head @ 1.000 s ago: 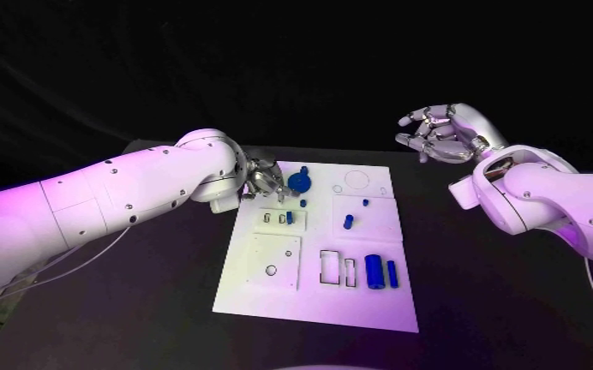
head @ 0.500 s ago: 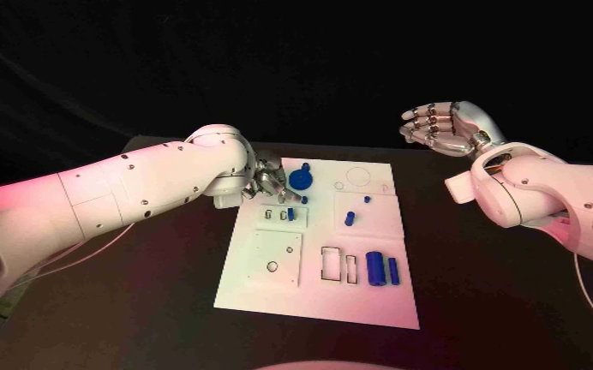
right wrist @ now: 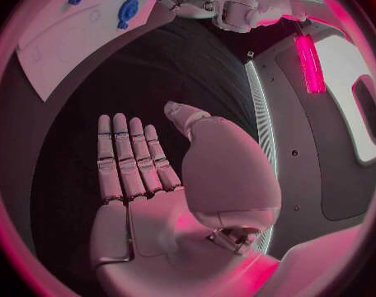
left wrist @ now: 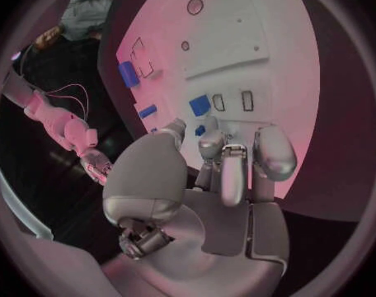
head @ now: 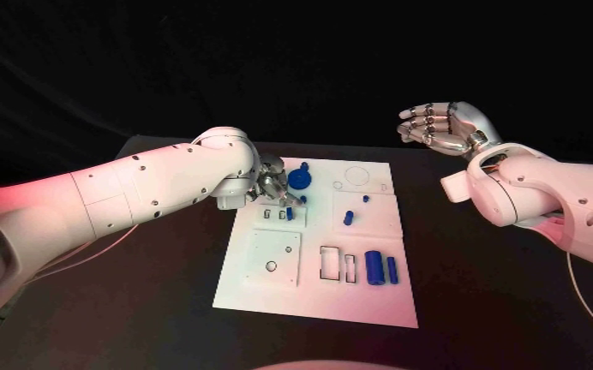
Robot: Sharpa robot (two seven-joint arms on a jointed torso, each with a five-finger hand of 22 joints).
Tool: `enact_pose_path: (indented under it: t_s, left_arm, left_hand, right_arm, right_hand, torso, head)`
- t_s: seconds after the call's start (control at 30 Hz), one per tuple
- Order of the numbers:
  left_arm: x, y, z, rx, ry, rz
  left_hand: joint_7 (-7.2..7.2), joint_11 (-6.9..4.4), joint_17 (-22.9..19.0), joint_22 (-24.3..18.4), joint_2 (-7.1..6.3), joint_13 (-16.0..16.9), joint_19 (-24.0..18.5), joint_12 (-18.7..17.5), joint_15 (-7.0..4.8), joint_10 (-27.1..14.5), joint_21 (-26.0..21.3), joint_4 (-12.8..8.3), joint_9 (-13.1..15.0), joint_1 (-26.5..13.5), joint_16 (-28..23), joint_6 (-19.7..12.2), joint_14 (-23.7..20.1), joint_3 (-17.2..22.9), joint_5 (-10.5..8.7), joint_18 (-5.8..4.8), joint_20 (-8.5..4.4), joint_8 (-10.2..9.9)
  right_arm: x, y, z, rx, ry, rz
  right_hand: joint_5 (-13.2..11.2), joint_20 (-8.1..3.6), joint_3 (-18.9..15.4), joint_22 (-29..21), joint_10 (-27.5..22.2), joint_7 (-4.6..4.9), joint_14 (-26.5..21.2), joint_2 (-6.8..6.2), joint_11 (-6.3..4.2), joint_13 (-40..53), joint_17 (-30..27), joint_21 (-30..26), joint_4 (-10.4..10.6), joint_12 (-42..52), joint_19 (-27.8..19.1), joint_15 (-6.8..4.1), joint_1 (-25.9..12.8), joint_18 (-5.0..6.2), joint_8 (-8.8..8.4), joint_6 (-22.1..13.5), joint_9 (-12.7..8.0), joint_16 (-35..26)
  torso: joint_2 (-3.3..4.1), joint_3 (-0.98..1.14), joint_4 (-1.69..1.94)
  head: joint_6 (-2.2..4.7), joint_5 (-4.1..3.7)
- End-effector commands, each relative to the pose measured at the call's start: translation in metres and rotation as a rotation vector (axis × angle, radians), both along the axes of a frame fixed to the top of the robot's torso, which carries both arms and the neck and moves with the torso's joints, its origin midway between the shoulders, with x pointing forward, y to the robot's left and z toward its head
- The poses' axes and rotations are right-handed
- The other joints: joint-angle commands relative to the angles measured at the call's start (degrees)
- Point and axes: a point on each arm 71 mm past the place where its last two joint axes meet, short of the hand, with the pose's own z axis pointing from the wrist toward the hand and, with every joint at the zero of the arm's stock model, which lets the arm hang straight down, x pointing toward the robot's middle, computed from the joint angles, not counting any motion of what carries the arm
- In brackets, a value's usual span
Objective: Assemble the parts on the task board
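Head view, board: the white task board (head: 324,254) lies in the middle of the black desk (head: 494,284). Several blue parts are on it.
Head view, parts: a round blue part (head: 299,179) is at the board's far left corner. Small blue pieces (head: 350,218) sit near the board's middle. Two blue blocks (head: 380,269) lie toward the board's near right, beside outlined slots (head: 332,265) that look unfilled.
Head view, left hand: the left hand (head: 270,183) is low at the board's far left edge, just beside the round part. I cannot tell here whether it holds anything.
Head view, right hand: the right hand (head: 442,130) hangs in the air, well apart from the board on its far right side, fingers nearly straight and side by side, holding nothing.
Left wrist view: the left hand's fingers (left wrist: 235,165) point down at the board close to a small blue piece (left wrist: 200,105) and two small slots (left wrist: 233,101). Nothing plainly shows between the fingers, but I cannot tell for sure.
Right wrist view: the right hand's palm (right wrist: 151,198) is flat with fingers straight and bare; the board lies well beyond it.
Progress: judged early to middle. Loose blocks and open slots suggest most of the fitting is left.
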Motion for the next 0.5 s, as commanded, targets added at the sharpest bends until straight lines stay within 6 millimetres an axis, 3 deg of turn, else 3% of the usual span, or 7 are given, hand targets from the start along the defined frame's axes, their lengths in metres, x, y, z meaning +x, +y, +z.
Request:
enact_pose_path:
  t_s: [0.03,0.5]
  left_arm:
    - [-0.0013,-0.002,-0.0013,0.018,0.024,-0.021]
    - [-0.0016,-0.0035,-0.0061,0.038,0.063,-0.04]
  left_hand:
    - [-0.44,-0.09,9.94,0.12,0.1,-0.04,0.5,0.15,-0.32,0.32,0.23,-0.11,0.07,-0.1,0.34,-0.09,4.8,-0.16,-0.18,-0.41,-0.05,0.19]
    - [-0.42,-0.09,9.87,0.61,0.62,-0.54,0.61,-0.15,-0.33,-0.03,0.51,-0.17,0.2,0.74,0.32,-0.32,4.76,0.11,-0.16,-0.5,-0.08,-0.03]
  right_arm:
    - [-0.0002,0.0021,-0.0002,0.013,-0.003,0.017]
    - [0.0,0.0026,-0.0014,0.012,-0.005,0.013]
  right_hand:
    - [0.34,0.4,-0.07,-0.27,-0.01,4.58,0.02,0.47,0.3,-0.32,-0.24,-0.34,-0.35,-0.27,0.13,0.4,0.09,0.49,-0.27,-0.26,-0.16,-0.39]
    - [0.53,0.57,-0.59,-1.86,0.1,4.69,-0.93,0.79,0.47,-2.04,-1.7,-1.79,-0.58,-0.26,-0.36,0.77,-0.31,0.28,-0.33,-0.17,-0.79,-1.73]
  torso:
    - [-0.02,0.0,0.08]
    - [-0.03,-0.03,0.06]
  head:
    - [-0.07,-0.07]
    - [-0.58,-0.21]
